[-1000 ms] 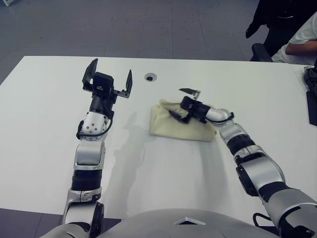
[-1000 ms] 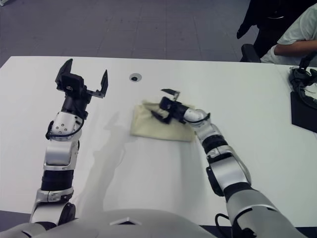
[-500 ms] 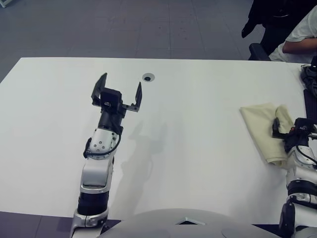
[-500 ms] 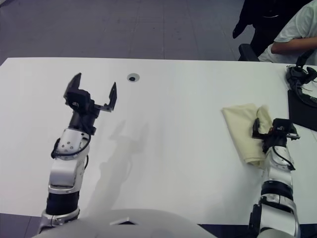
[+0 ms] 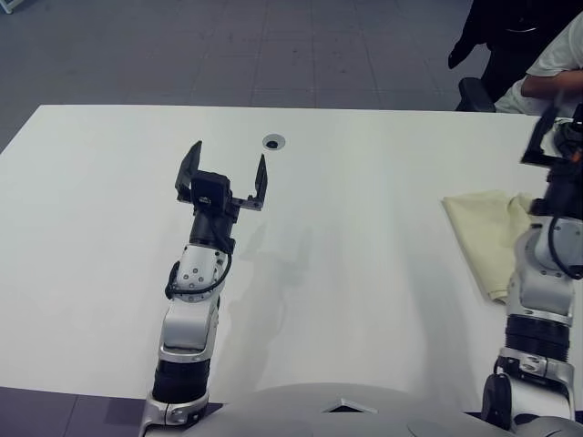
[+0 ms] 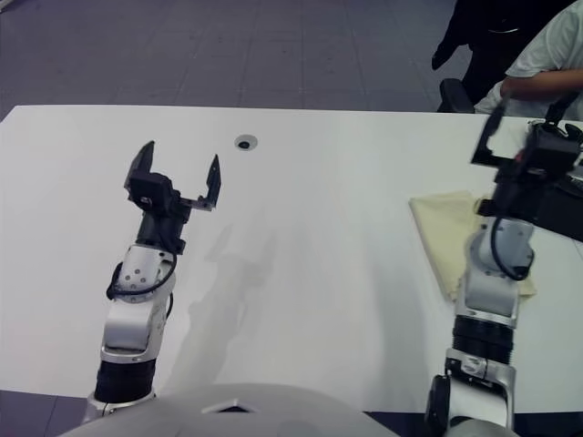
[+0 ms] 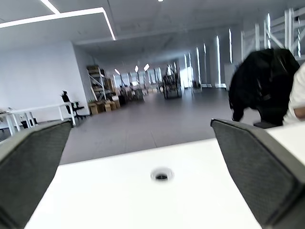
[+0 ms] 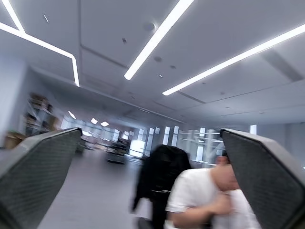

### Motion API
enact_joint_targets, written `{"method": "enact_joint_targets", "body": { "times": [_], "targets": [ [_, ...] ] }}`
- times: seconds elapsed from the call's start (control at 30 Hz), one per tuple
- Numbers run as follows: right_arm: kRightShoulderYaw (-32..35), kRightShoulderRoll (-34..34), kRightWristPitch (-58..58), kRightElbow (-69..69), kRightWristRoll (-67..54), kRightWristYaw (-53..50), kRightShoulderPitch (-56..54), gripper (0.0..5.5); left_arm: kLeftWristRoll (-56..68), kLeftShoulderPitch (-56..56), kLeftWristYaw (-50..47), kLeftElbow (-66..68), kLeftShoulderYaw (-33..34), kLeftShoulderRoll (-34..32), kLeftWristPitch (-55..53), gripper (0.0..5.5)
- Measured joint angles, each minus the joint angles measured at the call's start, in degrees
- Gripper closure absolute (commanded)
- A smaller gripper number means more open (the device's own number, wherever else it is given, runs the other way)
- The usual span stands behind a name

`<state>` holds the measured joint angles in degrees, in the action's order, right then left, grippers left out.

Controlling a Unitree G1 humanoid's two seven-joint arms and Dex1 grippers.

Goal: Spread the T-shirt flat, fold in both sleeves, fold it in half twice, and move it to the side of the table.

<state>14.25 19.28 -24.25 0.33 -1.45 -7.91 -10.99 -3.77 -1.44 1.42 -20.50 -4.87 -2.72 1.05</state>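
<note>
My left gripper (image 5: 228, 157) is raised over the table (image 5: 364, 291), just on my side of the hole (image 5: 273, 142) and a little to its left, jaws spread wide with nothing between them. My right gripper (image 6: 533, 137) is lifted far to the right of the hole, tipped upward, its jaws likewise wide apart and empty. The T-shirt (image 5: 483, 232) lies below it as a small folded bundle, well right of the hole and nearer to me, close to the table's right edge, with my right forearm in front of part of it. From how it lies, I judge the folding done and the shirt already at the side. It is pale cloth, so I expect it to be light, soft and limp. The layers would likely slide over each other and open out if I lifted a single corner. If I needed to shift it again, I would pinch a folded edge through every layer, or push the bundle flat along the smooth tabletop, where it should slide easily.
</note>
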Motion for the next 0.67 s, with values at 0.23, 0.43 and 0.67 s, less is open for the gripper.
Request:
{"method": "enact_joint_targets", "body": {
  "times": [0.23,0.43,0.67],
  "targets": [
    [-11.2,-10.1,-7.6,12.6,1.7,5.7,0.8,0.11,1.6,0.0,1.5,12.2,0.1,1.3,12.9,0.11],
    [-12.3,-13.6,-11.3,14.2,3.6,5.3,4.4,0.11,-0.8,1.5,0.4,18.1,1.2,-0.3,21.2,0.11],
    [-9.7,-13.7,-12.2,16.1,3.7,3.4,4.2,0.11,-0.4,2.0,0.0,19.7,1.0,0.3,22.9,0.11]
  ]
}}
